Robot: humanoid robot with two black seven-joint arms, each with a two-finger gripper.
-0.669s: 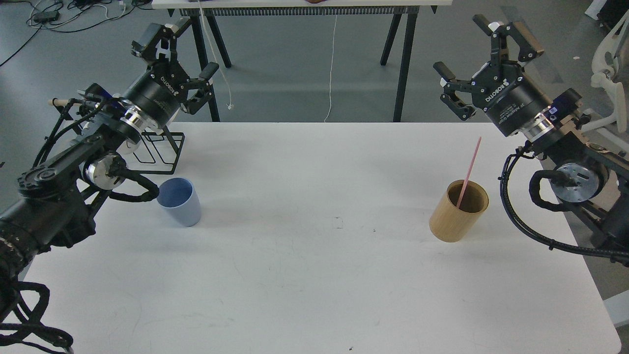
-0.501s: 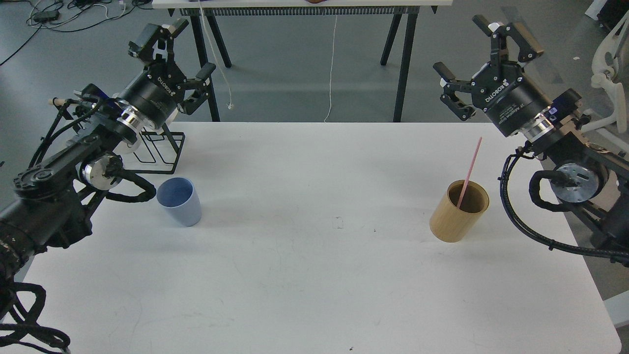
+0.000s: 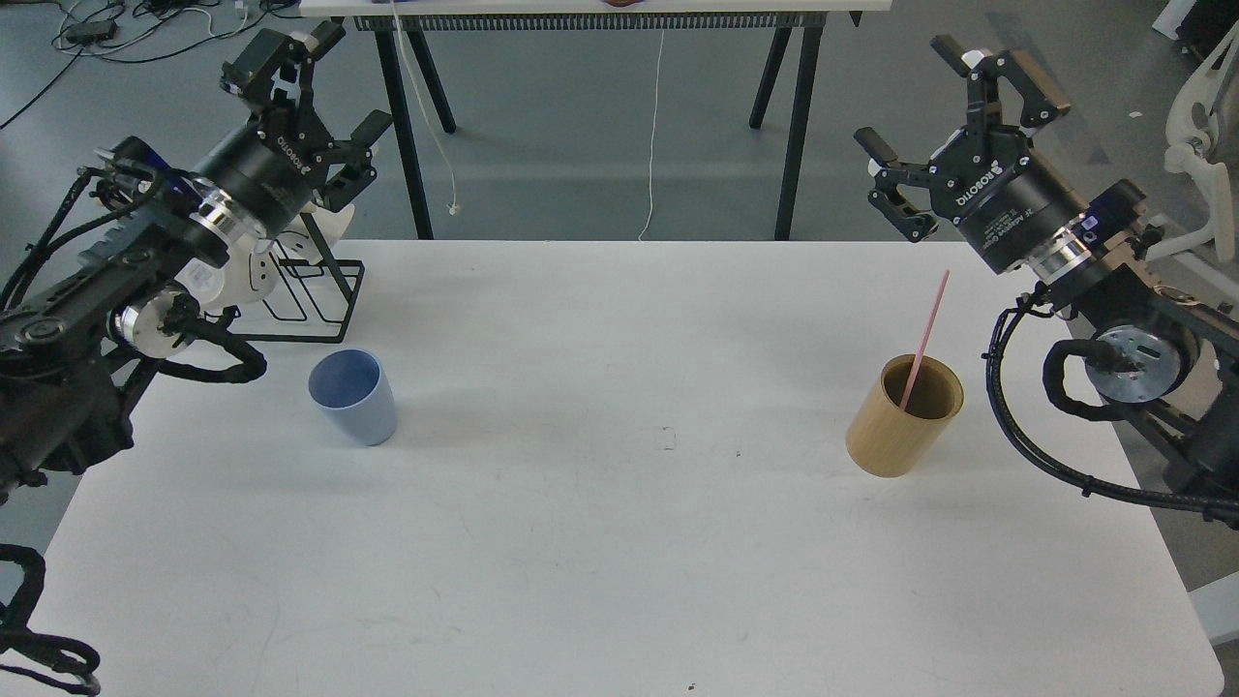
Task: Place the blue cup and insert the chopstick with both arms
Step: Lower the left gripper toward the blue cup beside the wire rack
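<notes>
While both of my arms hang raised over the far corners of the white table [image 3: 619, 542], the relation I care about is plain: the blue cup [image 3: 353, 395] stands upright on the table's left side, below and a little to the right of my left gripper [image 3: 302, 106], so that arm is clearly the nearer one for it. My left gripper's fingers are spread apart and hold nothing. Over on the right, the pink chopstick [image 3: 926, 336] leans in the tan wooden holder [image 3: 905, 416], its long axis running steeply up with the free tip tilted toward the right and far edge. That tip lies below my right gripper [image 3: 944, 121], whose fingers are likewise apart and empty, so I judge the right arm should take it. Cup and holder are well apart. A black wire rack [image 3: 315, 290] sits just behind the cup. Both gripper bodies read ROBOTIQ in white; smaller print on the right one is too fine to read
</notes>
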